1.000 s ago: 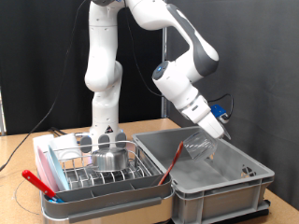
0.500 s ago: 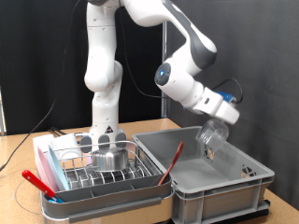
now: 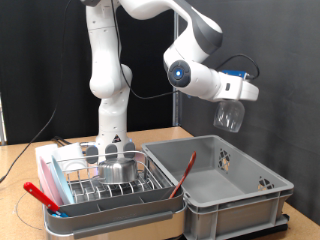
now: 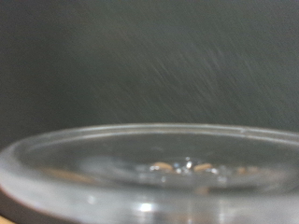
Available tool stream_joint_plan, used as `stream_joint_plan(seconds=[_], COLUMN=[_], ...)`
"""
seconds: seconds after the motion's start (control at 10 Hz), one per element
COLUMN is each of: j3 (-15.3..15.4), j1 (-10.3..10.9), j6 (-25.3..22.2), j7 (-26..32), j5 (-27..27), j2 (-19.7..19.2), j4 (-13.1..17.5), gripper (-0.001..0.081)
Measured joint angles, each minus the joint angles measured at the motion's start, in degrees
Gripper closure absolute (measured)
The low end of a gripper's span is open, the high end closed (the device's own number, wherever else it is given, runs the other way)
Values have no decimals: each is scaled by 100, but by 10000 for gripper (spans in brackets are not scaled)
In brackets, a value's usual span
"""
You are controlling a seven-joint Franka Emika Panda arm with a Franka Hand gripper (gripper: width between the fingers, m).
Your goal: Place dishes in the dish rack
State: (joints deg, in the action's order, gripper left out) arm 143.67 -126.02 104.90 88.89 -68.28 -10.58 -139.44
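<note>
My gripper is shut on a small clear glass and holds it high in the air, above the far side of the large grey crate. The wrist view is filled by the glass's rim against a dark background; the fingers do not show there. The dish rack, silver wire in a grey tray, stands at the exterior view's lower left. A shiny steel bowl sits in it. The light blue plate stands upright in the rack.
A red spatula leans in the right end of the rack's grey utensil holder. A red utensil lies at the rack's front left. The robot's base stands behind the rack. A black curtain closes the back.
The gripper has risen out of the crate with the glass, moving up and turning level. The rack and the bowl have not moved.
</note>
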Motion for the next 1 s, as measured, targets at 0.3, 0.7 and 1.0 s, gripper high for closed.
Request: stream_joint_plan(seconds=[0.3, 0.7, 1.0], j3=[-264, -149, -396], j1=[-25, -28, -25], j6=[-1106, -614, -2663], j7=[-179, -524, 385], j5=[9, 24, 715], j2=[29, 18, 555], j4=[100, 19, 545], gripper=[696, 696, 696])
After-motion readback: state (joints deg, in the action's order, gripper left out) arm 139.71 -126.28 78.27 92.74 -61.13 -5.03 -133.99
